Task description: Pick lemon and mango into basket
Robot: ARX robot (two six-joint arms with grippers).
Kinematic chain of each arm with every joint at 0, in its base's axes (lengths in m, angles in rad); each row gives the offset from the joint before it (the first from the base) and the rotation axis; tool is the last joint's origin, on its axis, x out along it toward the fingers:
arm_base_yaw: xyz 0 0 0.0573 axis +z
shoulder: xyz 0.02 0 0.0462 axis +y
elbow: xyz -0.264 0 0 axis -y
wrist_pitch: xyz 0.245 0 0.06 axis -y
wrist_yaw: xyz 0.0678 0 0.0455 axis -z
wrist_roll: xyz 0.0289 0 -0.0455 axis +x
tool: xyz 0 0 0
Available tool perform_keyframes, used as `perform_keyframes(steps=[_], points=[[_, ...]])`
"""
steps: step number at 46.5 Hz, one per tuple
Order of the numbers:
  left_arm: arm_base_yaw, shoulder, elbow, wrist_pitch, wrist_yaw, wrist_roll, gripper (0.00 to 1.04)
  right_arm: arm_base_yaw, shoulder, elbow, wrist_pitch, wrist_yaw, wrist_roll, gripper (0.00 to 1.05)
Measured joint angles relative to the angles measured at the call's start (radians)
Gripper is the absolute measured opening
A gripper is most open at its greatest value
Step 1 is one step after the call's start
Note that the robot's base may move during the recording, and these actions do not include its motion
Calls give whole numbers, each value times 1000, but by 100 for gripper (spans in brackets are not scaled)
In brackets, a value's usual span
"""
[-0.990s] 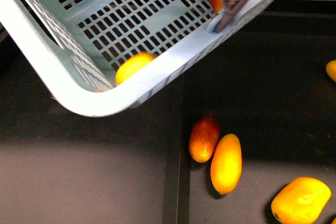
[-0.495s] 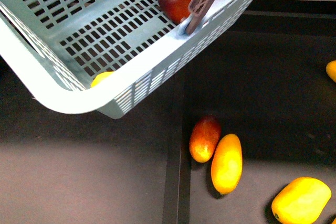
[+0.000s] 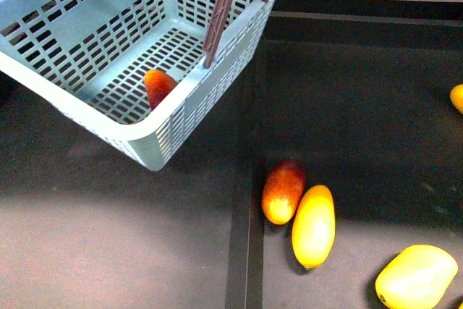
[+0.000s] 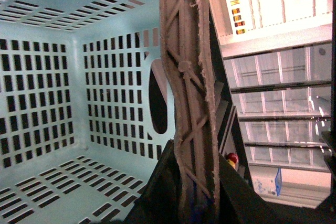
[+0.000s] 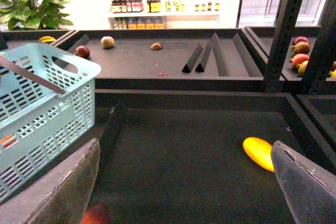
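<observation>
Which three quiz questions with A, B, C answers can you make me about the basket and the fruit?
1. What colour is the handle of the basket?
A. green
B. brown
C. yellow

2. Where does the long yellow fruit lie?
A. inside the basket
B. on top of the handle
C. right beside the red-orange fruit

3. How is the right gripper?
A. jaws open, nothing held between them
B. shut on a fruit
C. shut on the handle

Answers:
1. B, as the front view shows a brown bar over the light turquoise sides.
2. C, as the two lie side by side on the dark surface, outside the basket.
3. A, as the right wrist view shows the jaws wide apart with nothing held between them.
</observation>
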Motion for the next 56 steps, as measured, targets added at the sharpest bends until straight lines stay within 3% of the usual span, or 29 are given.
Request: perform_keyframes(steps=[10, 42, 56], points=[[55, 131, 126, -78, -41, -98, 7, 0, 0, 0, 0, 0, 0, 96], [111, 174, 111, -147, -72, -114, 7, 0, 0, 0, 0, 0, 0, 96], [116, 116, 71, -261, -90, -122, 68, 0, 0, 0, 0, 0, 0, 96]])
